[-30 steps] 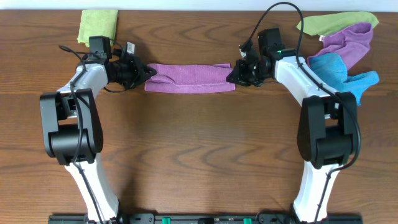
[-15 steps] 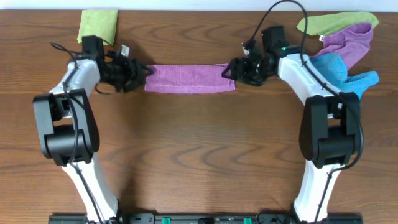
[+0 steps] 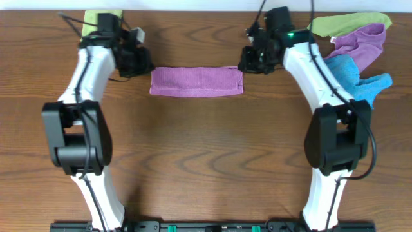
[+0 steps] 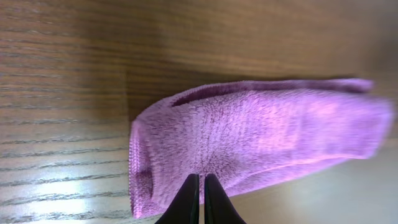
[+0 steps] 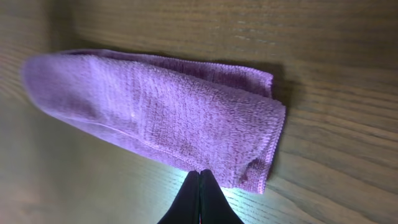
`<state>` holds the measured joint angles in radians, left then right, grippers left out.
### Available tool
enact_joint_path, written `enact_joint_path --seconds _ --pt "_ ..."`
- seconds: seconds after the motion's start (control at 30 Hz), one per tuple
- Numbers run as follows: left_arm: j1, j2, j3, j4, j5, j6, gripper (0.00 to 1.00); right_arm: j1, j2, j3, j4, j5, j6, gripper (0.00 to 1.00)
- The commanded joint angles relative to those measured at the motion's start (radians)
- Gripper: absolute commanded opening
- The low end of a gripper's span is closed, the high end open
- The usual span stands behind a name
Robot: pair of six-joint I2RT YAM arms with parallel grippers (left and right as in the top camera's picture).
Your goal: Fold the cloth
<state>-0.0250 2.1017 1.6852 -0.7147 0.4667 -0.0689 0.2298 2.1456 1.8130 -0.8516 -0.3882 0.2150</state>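
purple cloth lies flat at the 12 o'clock edge of the bench, already a narrow strip; long axis runs 9-to-3 in the overhead view

left claw sits just off the strip's 9 o'clock end, so the cloth is at about 4 o'clock from it; right claw sits just off the 3 o'clock end, cloth at about 8 o'clock; each arm is as near its own end as the other, no favourite

left wrist view: left claw pinched fully closed, nothing between the tips; cloth lies below and ahead, its rounded end at 10 o'clock of the tips; right wrist view: right claw likewise closed and empty, cloth ahead, hemmed end at 2 o'clock

judgement: long fold looks done, end-to-end fold remains; it turns on a 12-to-6 line across the strip's middle; one claw must open, take its end and carry it along the axis to the other end

pile of spare cloths at 3 o'clock of the right claw and green cloth by the left arm both lie apart from the strip
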Motion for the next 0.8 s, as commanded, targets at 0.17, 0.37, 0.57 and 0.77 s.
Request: enact_joint_path --seconds 0.17,0.37,0.57,0.77 --pt "-0.163 -0.013 0.002 0.033 -0.473 0.026 0.06 0.040 0.007 0.014 -0.005 0.126 -0.022 0.01" --pt "-0.178 0.006 -0.021 0.065 -0.505 0.025 0.06 0.038 0.007 0.014 -0.018 0.127 -0.022 0.01" --pt "-0.179 0.051 -0.021 0.062 -0.491 0.024 0.06 0.037 0.007 0.014 -0.016 0.131 -0.022 0.01" --pt "-0.178 0.095 -0.021 0.054 -0.470 0.021 0.06 0.036 0.007 0.014 -0.024 0.165 -0.022 0.01"
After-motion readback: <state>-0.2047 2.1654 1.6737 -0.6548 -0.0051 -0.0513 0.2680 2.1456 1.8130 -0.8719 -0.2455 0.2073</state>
